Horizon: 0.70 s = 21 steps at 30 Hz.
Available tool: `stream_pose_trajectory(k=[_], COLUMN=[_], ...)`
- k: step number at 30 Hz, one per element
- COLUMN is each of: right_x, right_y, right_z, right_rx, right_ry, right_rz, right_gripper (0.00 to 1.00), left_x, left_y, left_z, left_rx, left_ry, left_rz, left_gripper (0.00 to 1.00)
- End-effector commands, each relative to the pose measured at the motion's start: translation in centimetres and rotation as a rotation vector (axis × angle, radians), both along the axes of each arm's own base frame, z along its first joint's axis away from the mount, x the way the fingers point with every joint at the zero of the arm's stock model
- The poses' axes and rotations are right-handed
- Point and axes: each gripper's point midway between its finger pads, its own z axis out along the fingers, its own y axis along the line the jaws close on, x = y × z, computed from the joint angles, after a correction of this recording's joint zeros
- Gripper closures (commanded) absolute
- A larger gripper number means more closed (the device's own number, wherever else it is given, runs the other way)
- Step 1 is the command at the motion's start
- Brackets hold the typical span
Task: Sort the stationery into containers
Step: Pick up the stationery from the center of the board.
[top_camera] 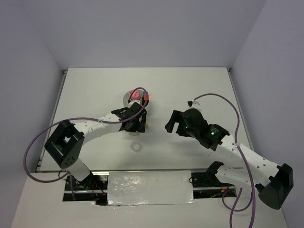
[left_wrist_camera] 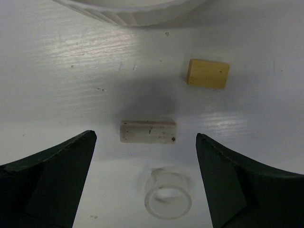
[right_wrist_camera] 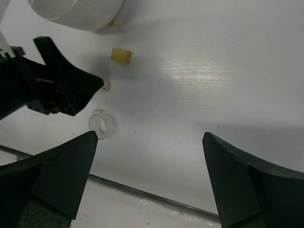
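The sorting looks partly done. From above, the round white tub (left_wrist_camera: 137,14) already holds a pink piece (top_camera: 135,95) and an orange piece (top_camera: 147,97) at its far side. The left arm covers the rest of its inside, so I cannot tell what else is in there, and no markers show on the surface (top_camera: 190,85).

Three items lie outside, just near of the tub: a tan eraser (left_wrist_camera: 207,73), a pale eraser (left_wrist_camera: 148,131) and a clear tape ring (left_wrist_camera: 167,192).

The left gripper (left_wrist_camera: 145,140) hangs over this group with its jaws wide and nothing between them. The pale eraser lies squarely in the gap, which suggests it is the next pick. The right gripper (right_wrist_camera: 149,140) is well off to the side over bare surface, jaws wide and empty too.

- **Pale eraser:** it lies flat, and its long axis runs straight across the left wrist view, from one fingertip toward the other. As things stand, the jaws would close on its short ends rather than across its narrow width.
- **Tan eraser:** it sits beyond and to the right, nearer the tub, flat, with its long axis nearly the same way but slightly skewed.
- **Tape ring:** it lies flat with its hole facing up, closest to the wrist.
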Motion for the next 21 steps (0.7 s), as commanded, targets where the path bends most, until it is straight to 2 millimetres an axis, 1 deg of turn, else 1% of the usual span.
stream_pose_trajectory(k=[1, 3, 5, 7, 8, 13, 15, 18, 21], right_x=[-0.2, -0.5, -0.6, -0.8, -0.8, -0.9, -0.8, -0.8, -0.8], right_y=[-0.3, -0.5, -0.5, -0.5, -0.5, -0.6, -0.5, -0.5, -0.4], right_z=[1.2, 1.3, 1.4, 1.4, 1.6, 1.7, 1.8, 2.0, 2.0], right_rx=[0.035, 0.046, 0.057, 0.070, 0.079, 0.083, 0.089, 0.098, 0.105], right_ry=[-0.032, -0.034, -0.036, -0.035, -0.040, -0.042, -0.044, -0.047, -0.047], right_rz=[-0.014, -0.015, -0.017, -0.019, -0.020, -0.027, -0.028, -0.029, -0.033], right_gripper=[0.00, 0.00, 0.00, 0.00, 0.00, 0.00, 0.00, 0.00, 0.00], left_x=[0.8, 0.7, 0.5, 0.4, 0.2, -0.6, -0.8, -1.1, -1.5], left_y=[-1.5, -1.6, -1.3, -1.1, -0.9, -0.3, 0.0, 0.3, 0.5], left_z=[0.2, -0.6, -1.4, -1.9, -2.6, -3.9, -4.1, -4.8, -5.1], left_rx=[-0.048, -0.046, -0.024, -0.012, 0.001, 0.021, 0.024, 0.037, 0.039], left_ry=[-0.021, -0.004, 0.011, 0.019, 0.033, 0.062, 0.062, 0.080, 0.092], left_rz=[-0.024, -0.029, -0.022, -0.025, -0.026, -0.021, -0.015, -0.016, -0.017], left_gripper=[0.01, 0.01, 0.02, 0.04, 0.05, 0.10, 0.11, 0.16, 0.30])
